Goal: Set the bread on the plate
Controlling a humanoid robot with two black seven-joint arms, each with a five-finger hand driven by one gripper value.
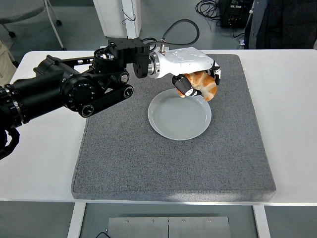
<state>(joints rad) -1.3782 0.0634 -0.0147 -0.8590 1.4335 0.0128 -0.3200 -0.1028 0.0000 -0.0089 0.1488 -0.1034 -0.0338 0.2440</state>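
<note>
Glossy smooth plate, coarse matt grey mat, golden crusted bread, glossy white-shelled robot hand.

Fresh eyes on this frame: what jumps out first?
The white left hand on a bulky black arm, reaching in from the left, clutching a golden croissant just above the far rim of the plate. That pale round plate sits empty mid-way across a grey mat on the white table.

Pretty bright, even overhead light, everything sharp. The white table is near blown out, only soft shadows on the grey mat, no real blur.
</note>
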